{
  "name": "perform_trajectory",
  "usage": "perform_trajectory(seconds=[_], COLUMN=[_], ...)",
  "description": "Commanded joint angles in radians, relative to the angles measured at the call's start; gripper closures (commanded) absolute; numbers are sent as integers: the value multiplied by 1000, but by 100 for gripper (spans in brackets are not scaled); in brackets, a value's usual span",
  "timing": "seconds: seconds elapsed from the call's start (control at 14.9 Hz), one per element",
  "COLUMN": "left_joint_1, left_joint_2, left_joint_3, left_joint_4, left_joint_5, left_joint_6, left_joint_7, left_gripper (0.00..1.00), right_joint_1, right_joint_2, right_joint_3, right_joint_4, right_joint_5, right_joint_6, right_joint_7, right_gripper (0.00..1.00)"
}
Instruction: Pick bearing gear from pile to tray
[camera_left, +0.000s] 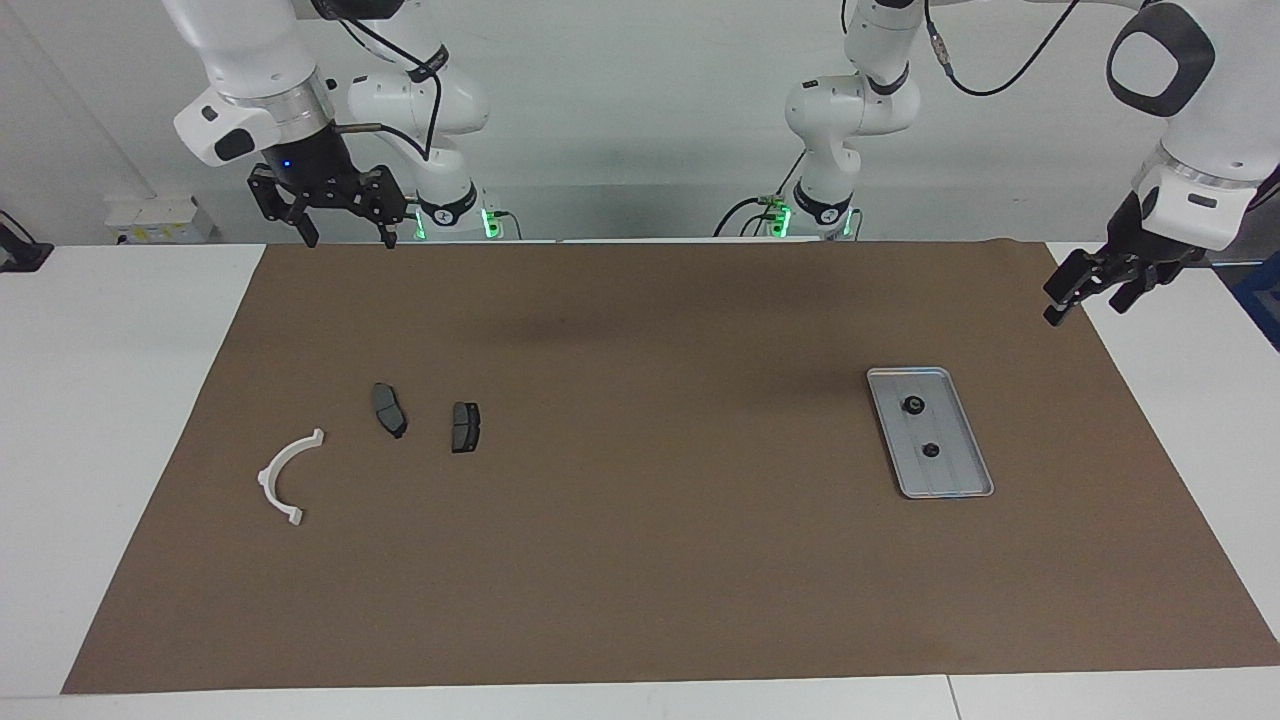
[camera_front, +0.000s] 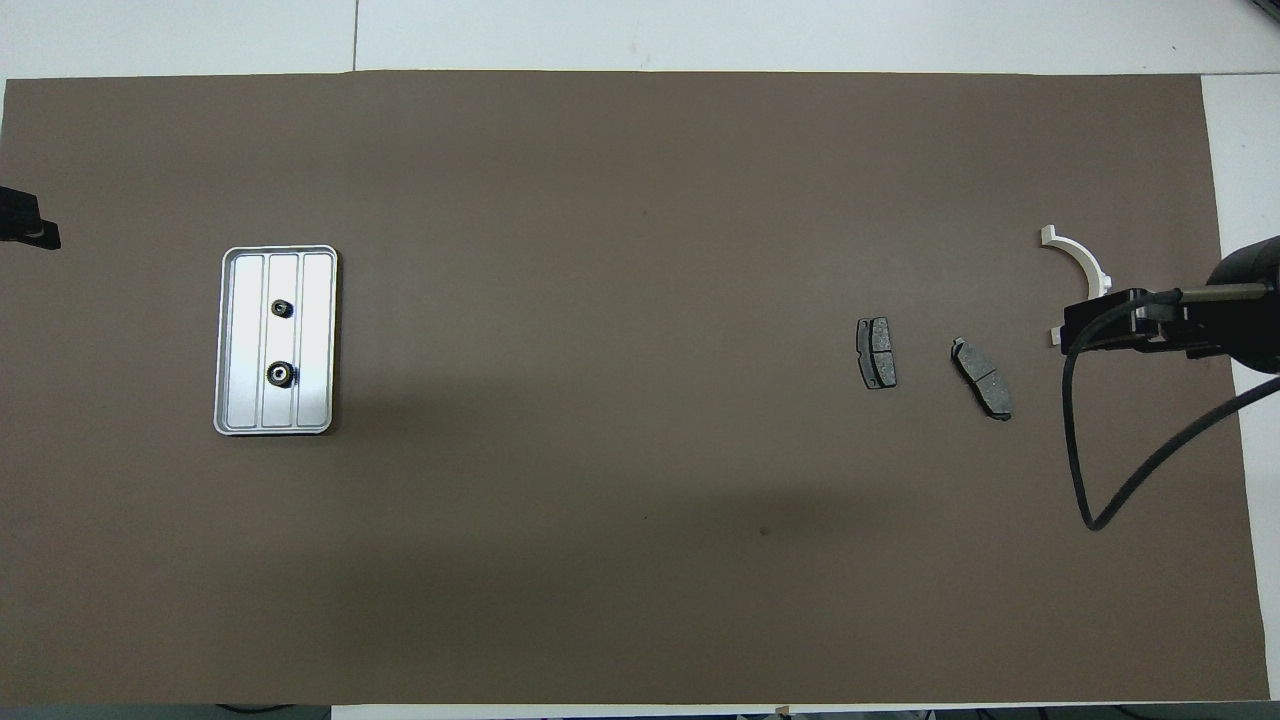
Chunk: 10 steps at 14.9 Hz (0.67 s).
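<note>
Two small black gears (camera_left: 913, 405) (camera_left: 930, 450) lie in the tray (camera_left: 965, 478) at right of the facing frame. Brake pads (camera_left: 389, 409) (camera_left: 465, 427) and white half-ring (camera_left: 287, 477) sit at left. Right tool (camera_left: 345, 226), upper left, spread wide and empty; left tool (camera_left: 1085, 290), upper right, also parted and empty.

My two arms have glossy white rounded shells with silver metal wrist rings. Each black two-finger gripper, the right gripper (camera_left: 345, 235) and the left gripper (camera_left: 1090, 297), hangs from a white flange. I see black cables looping along the links, green lights at both bases, and a blue light on the right wrist.
</note>
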Motion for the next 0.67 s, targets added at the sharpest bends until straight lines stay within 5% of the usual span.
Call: perform_trajectory(seconds=[0.0, 0.2, 0.6], left_joint_1=[0, -2, -15], left_joint_2=[-35, -128, -133], left_joint_3=[-9, -16, -42], left_joint_4=[-26, -140, -137], left_joint_5=[0, 0, 3], left_joint_6=[-63, -51, -88], left_joint_7=[-7, 2, 4], left_gripper=[0, 0, 0], right_joint_1=[-6, -8, -8], right_joint_2=[-12, -12, -14], right_joint_3=[-2, -2, -5], right_joint_4=[-13, -13, -10], right_joint_5=[5, 5, 5], right_joint_6=[22, 22, 22], right_joint_7=[10, 10, 10], right_gripper=[0, 0, 0])
